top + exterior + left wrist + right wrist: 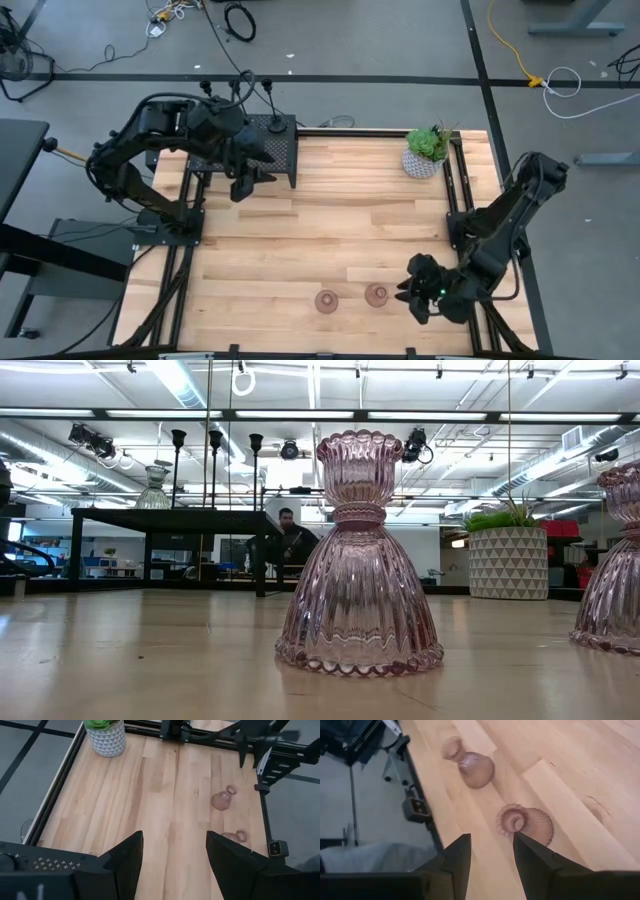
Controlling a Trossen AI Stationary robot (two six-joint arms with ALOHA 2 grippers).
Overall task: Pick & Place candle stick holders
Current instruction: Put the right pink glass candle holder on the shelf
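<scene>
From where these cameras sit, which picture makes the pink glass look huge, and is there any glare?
In the low view the nearer pink glass holder looms large because it stands close to the lens, and ceiling strip lights reflect as pale sheen on the table. In the high view both holders look small and evenly lit.

The desk is pale, smooth wood planking with a soft sheen. Two pinkish candle stick holders are glossy, ribbed clear glass. The mesh box looks like matt black perforated metal.
</scene>
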